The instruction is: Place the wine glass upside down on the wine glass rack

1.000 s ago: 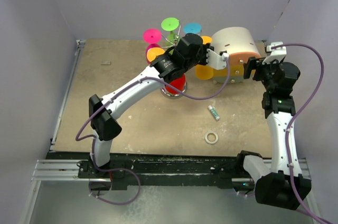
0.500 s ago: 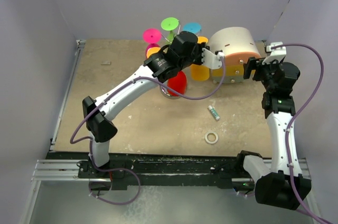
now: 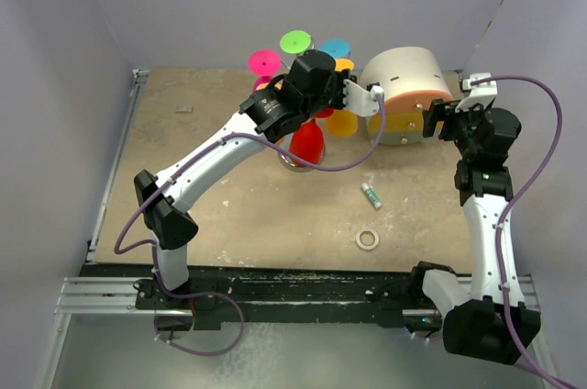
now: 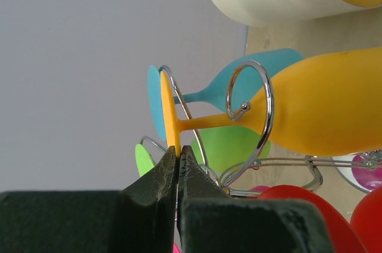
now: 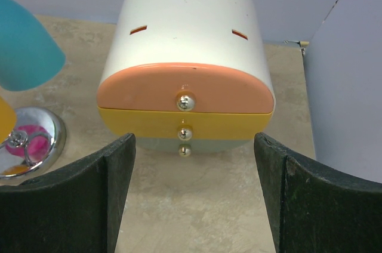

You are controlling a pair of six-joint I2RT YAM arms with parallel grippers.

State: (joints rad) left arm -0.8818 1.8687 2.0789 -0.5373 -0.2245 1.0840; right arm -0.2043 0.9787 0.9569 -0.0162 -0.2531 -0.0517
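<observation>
My left gripper (image 4: 178, 156) is shut on the edge of the flat foot of an orange wine glass (image 4: 322, 110). The glass lies sideways in the left wrist view, with its stem passing through a curled chrome arm of the wine glass rack (image 4: 267, 105). In the top view the left gripper (image 3: 356, 94) is over the rack, whose round base (image 3: 290, 162) shows under a red glass (image 3: 307, 141). The orange bowl (image 3: 344, 122) hangs to the rack's right. My right gripper (image 5: 194, 199) is open and empty, facing the drawer box.
Pink (image 3: 264, 62), green (image 3: 295, 40) and cyan (image 3: 334, 48) glass feet stand out from the rack top. The round white-and-orange drawer box (image 3: 408, 95) sits just right of the rack. A small tube (image 3: 371, 194) and a tape ring (image 3: 368, 239) lie on the table.
My left arm has moved slightly left, carrying the orange glass closer in to the rack. The right arm has not moved.
</observation>
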